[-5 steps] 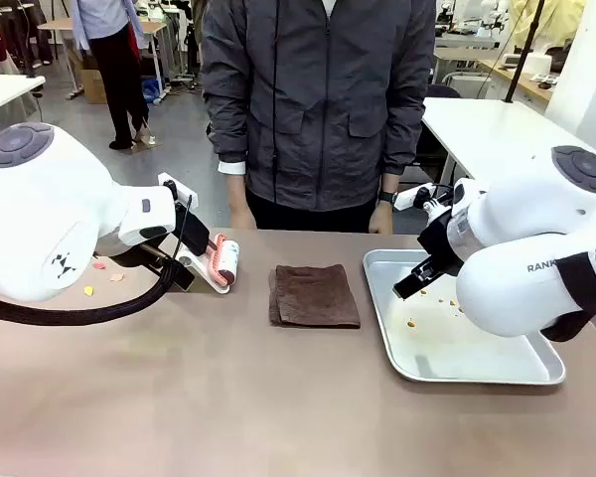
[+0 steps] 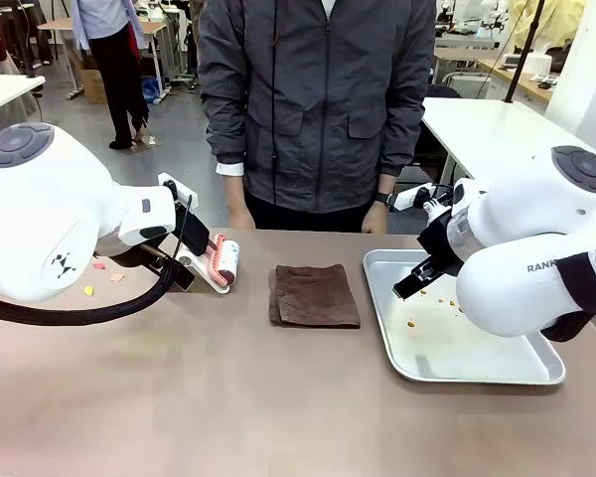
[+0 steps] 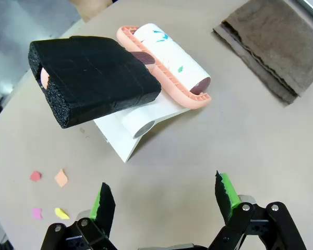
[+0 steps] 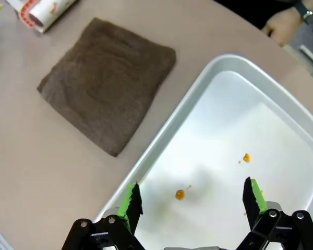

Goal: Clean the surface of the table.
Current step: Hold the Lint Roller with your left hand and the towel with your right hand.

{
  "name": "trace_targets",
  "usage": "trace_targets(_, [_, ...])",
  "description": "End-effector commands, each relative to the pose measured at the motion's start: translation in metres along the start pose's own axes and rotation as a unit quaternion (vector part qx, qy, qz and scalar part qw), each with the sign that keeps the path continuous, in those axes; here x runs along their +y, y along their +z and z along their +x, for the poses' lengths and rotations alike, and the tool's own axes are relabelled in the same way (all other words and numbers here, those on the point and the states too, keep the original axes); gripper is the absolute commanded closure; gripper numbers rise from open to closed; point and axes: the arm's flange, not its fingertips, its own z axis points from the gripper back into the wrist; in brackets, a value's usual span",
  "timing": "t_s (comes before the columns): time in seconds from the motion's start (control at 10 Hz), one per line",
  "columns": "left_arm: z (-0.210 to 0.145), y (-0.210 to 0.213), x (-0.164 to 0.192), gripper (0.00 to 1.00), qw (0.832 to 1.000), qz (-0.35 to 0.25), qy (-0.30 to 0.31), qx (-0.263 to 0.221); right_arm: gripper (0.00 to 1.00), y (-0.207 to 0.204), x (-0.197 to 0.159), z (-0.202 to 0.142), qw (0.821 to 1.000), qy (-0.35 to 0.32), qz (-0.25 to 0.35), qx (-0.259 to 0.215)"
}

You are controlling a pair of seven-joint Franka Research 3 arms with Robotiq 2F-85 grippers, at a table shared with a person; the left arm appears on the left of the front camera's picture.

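Table [image 2: 228, 397] looks matte taupe, with coloured scraps [image 3: 61, 178].

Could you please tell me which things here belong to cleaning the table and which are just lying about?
Likely for the job: table; paper scraps on it; lint roller; brown cloth.

Probably just lying about: metal tray; orange crumbs inside it.

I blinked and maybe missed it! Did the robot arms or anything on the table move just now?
No, nothing visibly moved. The left gripper and right gripper are open and empty as before, and the lint roller, brown cloth and metal tray lie on the table where they were.
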Motion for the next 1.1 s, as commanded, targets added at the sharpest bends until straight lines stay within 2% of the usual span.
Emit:
trace_targets(0.0, [0.000,0.000,0.000,0.00,1.000,0.000,0.000,0.000,0.00,0.000,0.000,0.000,1.000,0.000,0.000,0.000])
trace_targets(0.7, [0.000,0.000,0.000,0.00,1.000,0.000,0.000,0.000,0.00,0.000,0.000,0.000,1.000,0.000,0.000,0.000])
trace_targets(0.8, [0.000,0.000,0.000,0.00,1.000,0.000,0.000,0.000,0.00,0.015,0.002,-0.006,0.999,0.010,0.042,0.006])
trace_targets(0.9, [-0.002,0.021,0.004,0.00,0.999,-0.027,0.027,0.039,0.00,0.035,0.000,-0.010,0.996,-0.023,0.087,0.010])
trace_targets(1.0, [-0.003,0.052,0.006,0.00,0.991,-0.073,0.075,0.079,0.00,0.059,-0.003,-0.013,0.990,-0.085,0.111,0.013])
